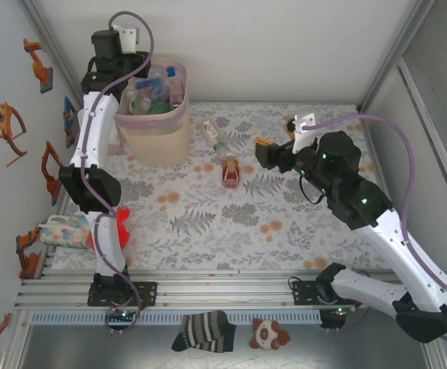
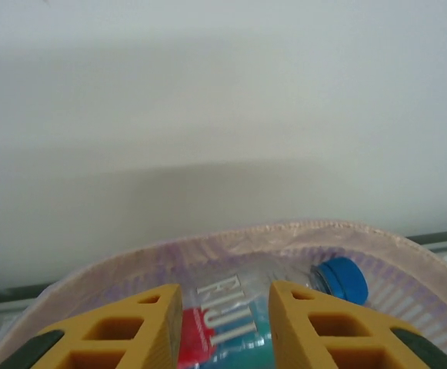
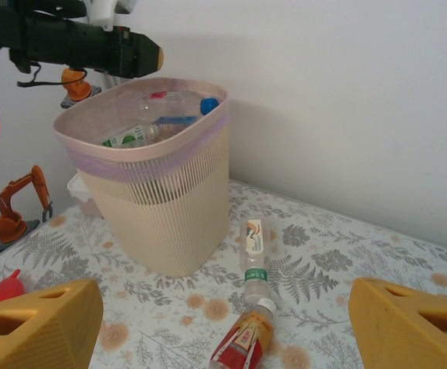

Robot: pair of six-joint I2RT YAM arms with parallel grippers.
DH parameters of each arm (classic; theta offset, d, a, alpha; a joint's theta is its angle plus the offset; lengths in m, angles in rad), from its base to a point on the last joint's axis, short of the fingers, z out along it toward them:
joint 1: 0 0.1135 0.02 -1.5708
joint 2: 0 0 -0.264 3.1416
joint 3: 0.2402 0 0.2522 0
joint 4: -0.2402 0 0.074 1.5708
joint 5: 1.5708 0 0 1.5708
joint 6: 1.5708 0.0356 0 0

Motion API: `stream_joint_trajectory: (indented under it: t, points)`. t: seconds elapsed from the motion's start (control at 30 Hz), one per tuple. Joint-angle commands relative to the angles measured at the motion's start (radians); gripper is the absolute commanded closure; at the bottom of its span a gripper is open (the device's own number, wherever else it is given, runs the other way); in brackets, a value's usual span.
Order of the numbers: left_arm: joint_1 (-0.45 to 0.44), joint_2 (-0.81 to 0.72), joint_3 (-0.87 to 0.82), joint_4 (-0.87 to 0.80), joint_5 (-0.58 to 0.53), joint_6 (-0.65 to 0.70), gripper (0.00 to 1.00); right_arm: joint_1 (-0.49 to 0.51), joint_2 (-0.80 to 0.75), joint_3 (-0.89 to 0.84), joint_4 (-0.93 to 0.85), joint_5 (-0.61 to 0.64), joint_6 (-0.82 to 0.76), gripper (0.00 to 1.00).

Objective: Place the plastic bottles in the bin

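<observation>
Bin (image 1: 161, 142) sits at the far-left of the table, upright, pink liner folded over the rim. Already loaded with a pile of plastic bottles (image 1: 156, 91). In the left wrist view the top one is a clear Fiji bottle (image 2: 238, 315) with a blue cap, lying on its side.

Two bottles on the table, right of the bin:
- clear bottle, green label band, lying flat near the bin's base
- red-label bottle (image 1: 230, 171), white cap, just in front of it, almost touching

Left gripper (image 2: 223, 323) hovers over the bin mouth. Its yellow fingers (image 2: 142, 327) are parted with nothing between them.

Right gripper (image 3: 225, 307) is high over the table, facing the two loose bottles and the bin. Its fingers (image 3: 38, 327) are spread wide, holding nothing.

Table (image 1: 208, 223) has a fern and flower print cloth. At the near-left are a tissue box (image 1: 63, 231) and a red plush (image 1: 119, 227). White walls, with orange toy excavators (image 1: 8, 127) on the left one. A striped sock (image 1: 204, 330) and a small plush (image 1: 269, 334) lie in front of the arm bases.
</observation>
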Motion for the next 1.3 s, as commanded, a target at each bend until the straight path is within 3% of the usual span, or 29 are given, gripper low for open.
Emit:
stream_joint_trajectory:
  t: [0.0,0.47,0.8,1.0,1.27]
  points:
    - [-0.002,0.065,0.052,0.022,0.034,-0.033,0.68,-0.004,-0.030,-0.009,0.003,0.031,0.002,0.18]
    - [0.008,0.105,-0.114,-0.077,0.024,-0.020,0.71,-0.004,-0.053,-0.031,-0.004,0.048,0.004,0.18]
    - [0.016,-0.024,-0.289,-0.005,0.030,-0.015,0.72,-0.004,-0.034,-0.019,0.008,0.030,0.009,0.18]
    - [0.032,-0.088,-0.221,-0.002,0.069,-0.020,0.70,-0.005,-0.012,-0.005,-0.004,0.052,0.019,0.18]
    - [0.048,-0.182,-0.251,0.029,0.223,-0.038,0.66,-0.004,0.084,0.056,-0.097,0.118,0.064,0.17]
